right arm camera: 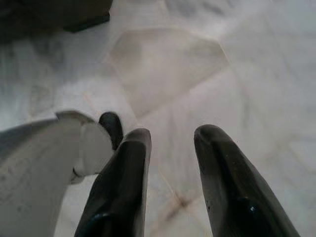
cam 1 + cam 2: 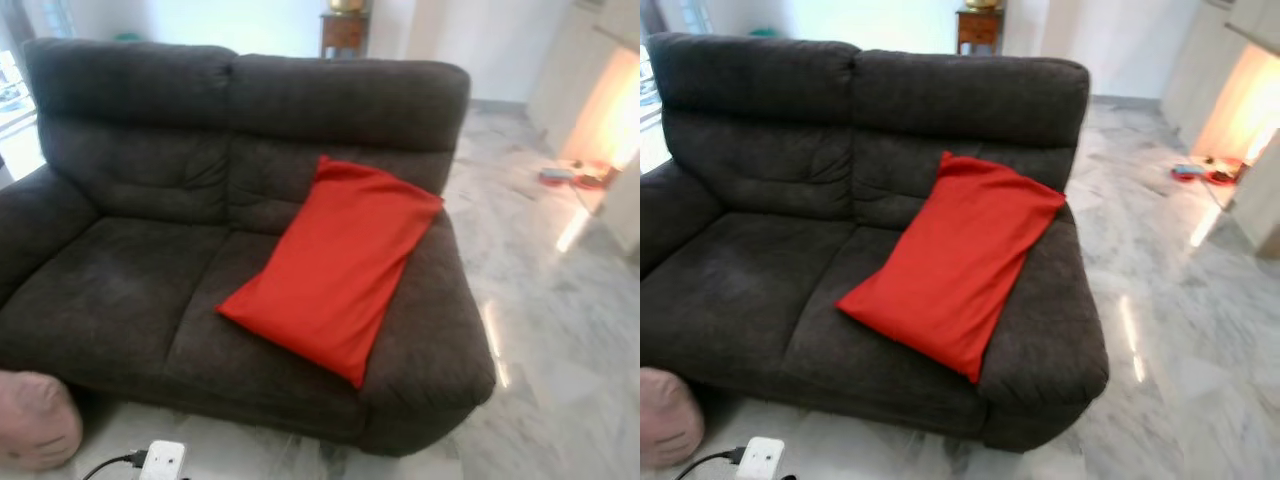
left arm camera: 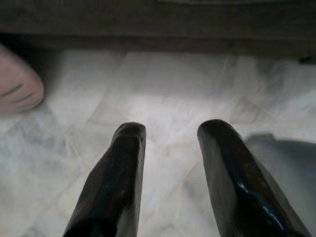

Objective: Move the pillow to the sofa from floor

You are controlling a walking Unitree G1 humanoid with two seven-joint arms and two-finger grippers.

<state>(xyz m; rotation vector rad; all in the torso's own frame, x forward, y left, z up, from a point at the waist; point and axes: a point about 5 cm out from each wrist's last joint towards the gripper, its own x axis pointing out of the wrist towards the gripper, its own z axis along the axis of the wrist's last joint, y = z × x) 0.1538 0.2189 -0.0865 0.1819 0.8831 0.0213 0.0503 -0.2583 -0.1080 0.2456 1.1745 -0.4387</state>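
A red pillow (image 2: 335, 262) lies slanted on the right seat of the dark grey sofa (image 2: 120, 280), its upper end leaning against the backrest. In the left wrist view my left gripper (image 3: 170, 133) hangs open over pale marble floor, with nothing between its fingers. The right wrist view has my right gripper (image 1: 172, 136) open too, pointing down at the marble, with part of my own silver body (image 1: 44, 163) beside it.
A pink cushion (image 2: 35, 420) sits on the floor by the sofa's left front corner, next to the white top of my left gripper with its black cable (image 2: 160, 462). Marble floor (image 2: 560, 330) spreads to the right. A wooden side table (image 2: 343, 30) stands behind the sofa.
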